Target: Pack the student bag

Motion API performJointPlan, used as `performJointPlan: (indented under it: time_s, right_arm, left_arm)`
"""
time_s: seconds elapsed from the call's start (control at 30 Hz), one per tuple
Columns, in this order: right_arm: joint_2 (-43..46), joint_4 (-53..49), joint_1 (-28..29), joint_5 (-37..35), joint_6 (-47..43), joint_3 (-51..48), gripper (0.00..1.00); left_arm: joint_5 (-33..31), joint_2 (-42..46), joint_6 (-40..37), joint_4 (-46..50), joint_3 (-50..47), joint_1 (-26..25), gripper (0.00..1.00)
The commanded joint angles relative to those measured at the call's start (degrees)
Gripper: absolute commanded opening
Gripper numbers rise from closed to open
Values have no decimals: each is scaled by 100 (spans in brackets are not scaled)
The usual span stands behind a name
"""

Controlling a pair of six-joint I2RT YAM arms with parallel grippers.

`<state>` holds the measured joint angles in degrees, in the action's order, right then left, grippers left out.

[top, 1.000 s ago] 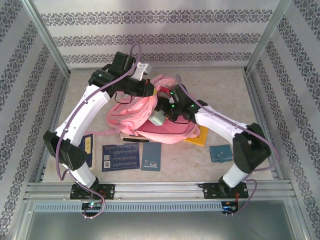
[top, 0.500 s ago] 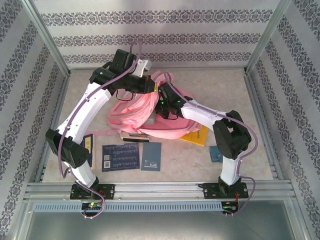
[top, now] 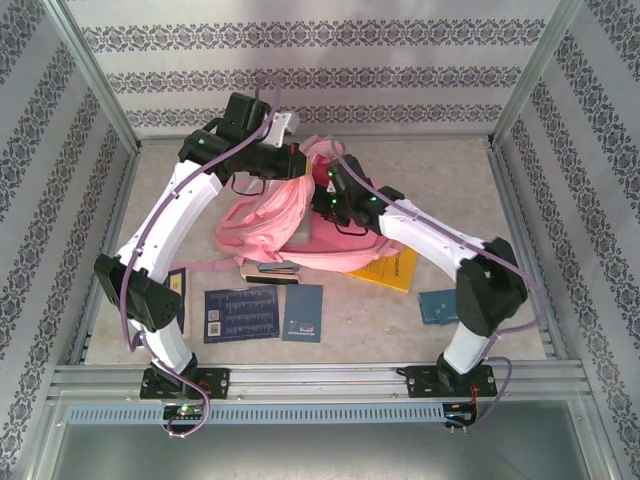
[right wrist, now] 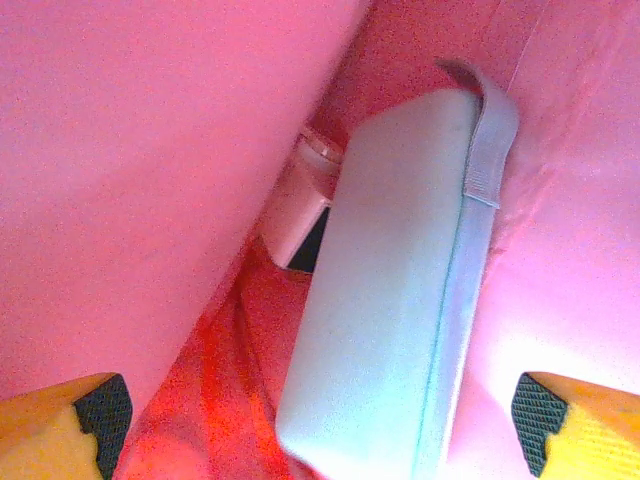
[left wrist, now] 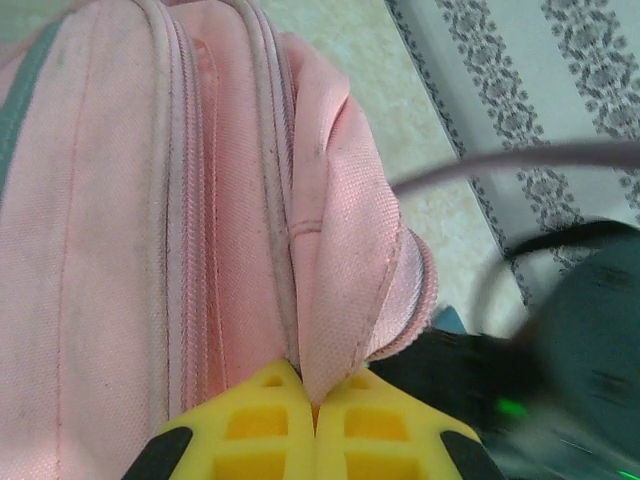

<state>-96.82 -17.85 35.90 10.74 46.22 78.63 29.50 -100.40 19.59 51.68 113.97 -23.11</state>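
The student bag [top: 265,225], a soft pink backpack, lies mid-table with its top pulled up. My left gripper [top: 300,168] is shut on a fold of the bag's pink fabric beside the zips [left wrist: 330,300], pinched between the yellow fingers [left wrist: 260,425]. My right gripper [right wrist: 318,415] reaches into the bag's mouth [top: 325,200] and stands wide open. A pale blue zipped pouch [right wrist: 400,280] with a grey loop lies loose on the pink lining between its fingers, touching neither pad. A small pale container [right wrist: 300,205] rests deeper in.
A yellow book [top: 392,268] pokes out from under the bag's right side. Two dark blue booklets [top: 240,314] [top: 303,312], a blue book [top: 176,295] and a teal wallet [top: 441,305] lie along the near side. Patterned walls enclose the table.
The right gripper opened wider over the pale blue pouch inside the bag and rose slightly. The left gripper kept its hold and shifted slightly back.
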Motion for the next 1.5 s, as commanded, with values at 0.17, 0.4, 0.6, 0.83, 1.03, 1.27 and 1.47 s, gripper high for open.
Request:
performJointPlan:
  time_s: [0.17,0.4,0.6,0.83,1.03,1.27,1.47]
  right_arm:
    - [1632,-741,361,-608,-1387,-534,98]
    - [2206,-1695,1088,-1081,-2030,-955,98]
    - [2092,-2206,1664,-1748,-2145,-1025,98]
    - [1157,-2530,2572,-1871,-2172,-838,98]
    - [-230,-2791,3089,-2366,-1654,-359,98]
    - [-1269,-2836,3360,-2847,-1438,226,98]
    - [-1744,-2746,3420,-2751,-1481,321,98]
  left_arm:
    - [-680,-116,349,-490,636,551,0]
    - [-784,-588,695,-616,978,792,0]
    - [-757,-1001,778,-606,1369,836,0]
    - [-683,-1313,952,-605,1628,914,0]
    - [-454,-1346,1106,-722,1388,914,0]
    - [-367,-1265,1134,-739,1174,917,0]
    - [-357,-1133,1109,-739,1005,914,0]
